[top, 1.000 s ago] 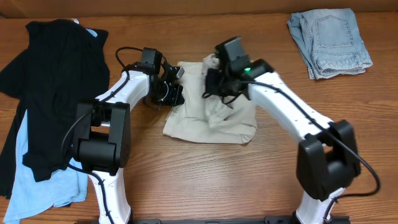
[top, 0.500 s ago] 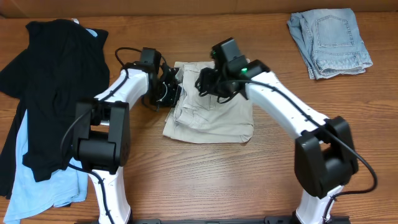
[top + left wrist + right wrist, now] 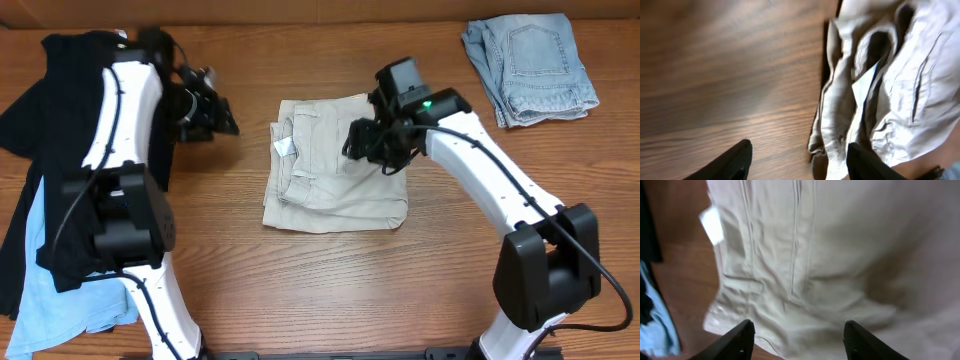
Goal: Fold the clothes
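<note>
The beige khaki shorts (image 3: pixel 335 165) lie folded in a rough square at the table's centre, a white label (image 3: pixel 284 148) showing at their left edge. My left gripper (image 3: pixel 207 108) hangs open over bare wood, well left of the shorts. The left wrist view shows nothing between its dark fingers (image 3: pixel 735 162), with the shorts' (image 3: pixel 880 85) layered waistband edge ahead. My right gripper (image 3: pixel 375 145) hovers open above the shorts' upper right part. In the right wrist view its fingers (image 3: pixel 740 340) straddle only khaki cloth (image 3: pixel 805 255) below, gripping none of it.
A black top (image 3: pixel 90 130) sprawls over a light-blue shirt (image 3: pixel 60 300) along the table's left side. Pale denim shorts (image 3: pixel 530 65) lie folded at the back right. The table's (image 3: pixel 330 290) front part is bare wood.
Both grippers opened and let go of the khaki shorts, which now lie flat and folded. The left arm swung away left and back; the right gripper shifted right over the shorts.
</note>
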`<state>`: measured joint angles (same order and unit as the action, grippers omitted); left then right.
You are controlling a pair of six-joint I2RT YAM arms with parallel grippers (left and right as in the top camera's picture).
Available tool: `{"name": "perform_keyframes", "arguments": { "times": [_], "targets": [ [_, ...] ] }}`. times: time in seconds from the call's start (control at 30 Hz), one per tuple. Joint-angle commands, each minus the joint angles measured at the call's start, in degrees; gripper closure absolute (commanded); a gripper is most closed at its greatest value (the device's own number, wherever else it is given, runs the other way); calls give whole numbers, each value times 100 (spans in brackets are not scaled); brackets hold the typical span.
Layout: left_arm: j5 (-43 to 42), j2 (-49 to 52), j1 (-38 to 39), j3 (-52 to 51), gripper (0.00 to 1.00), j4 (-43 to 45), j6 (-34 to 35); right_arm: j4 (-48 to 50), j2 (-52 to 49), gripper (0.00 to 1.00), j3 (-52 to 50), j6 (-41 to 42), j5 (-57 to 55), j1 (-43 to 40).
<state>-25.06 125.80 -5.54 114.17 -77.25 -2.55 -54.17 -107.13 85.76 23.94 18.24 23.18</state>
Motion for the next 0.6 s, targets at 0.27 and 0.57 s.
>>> {"name": "perform_keyframes", "arguments": {
  "times": [0.27, 0.57],
  "targets": [
    [0, -33, 79, 278, 27, 17, -48, -15, -66, 17, -1335, -321, -90, 85],
    [-4, -33, 81, 278, 27, 122, -44, 426, -70, 11, -2135, -295, -901, -409]
  ]
}}
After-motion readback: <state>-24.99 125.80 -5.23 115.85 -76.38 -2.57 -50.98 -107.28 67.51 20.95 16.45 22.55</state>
